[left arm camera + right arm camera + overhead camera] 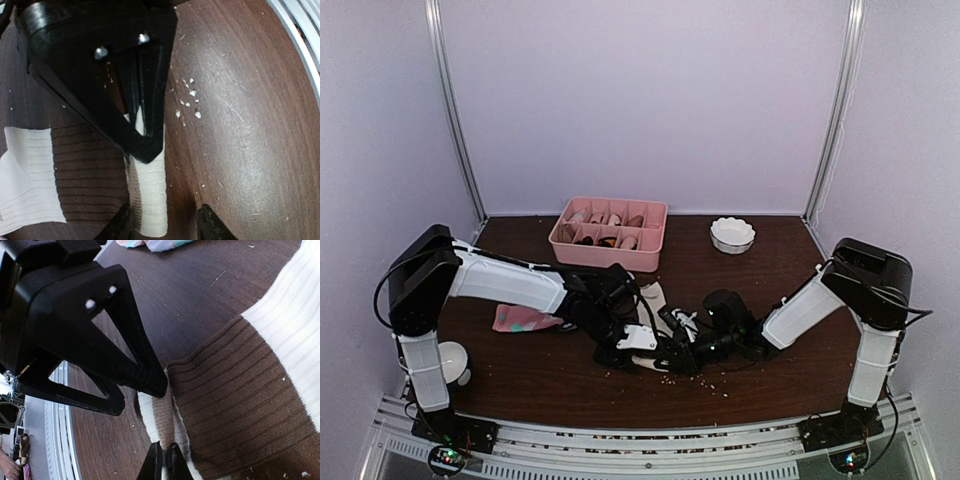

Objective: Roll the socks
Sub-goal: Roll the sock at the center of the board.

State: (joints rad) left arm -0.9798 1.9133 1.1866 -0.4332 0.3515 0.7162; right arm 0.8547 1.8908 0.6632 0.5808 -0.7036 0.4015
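Crumbs [190, 102] dot the dark tabletop [770, 378] near its front edge, and a white cup [452, 362] stands at the near left beside your left arm's base. Just past the crumbs, your two hands meet at centre. Your right hand [164, 466], reaching in from the right, is clenched on the cream sock [235, 405], pinching a rolled edge of it beside the brown end. Your left hand [165, 227], coming in from the left, stands parted around that same rolled strip: one finger [120, 227] touches the fabric and the other stands clear of it, so nothing is grasped. The tips of the two hands sit close together over the strip. The rest of the cream sock lies flat on the tabletop, its ribbed brown band and cream body running toward the back. The pink sock [525, 320], with teal patches, lies bunched to the left under your left arm, apart from the cream one. At the back stands a pink divided tray [610, 258], its contents too small to tell, with a white bowl [732, 235] to its right.
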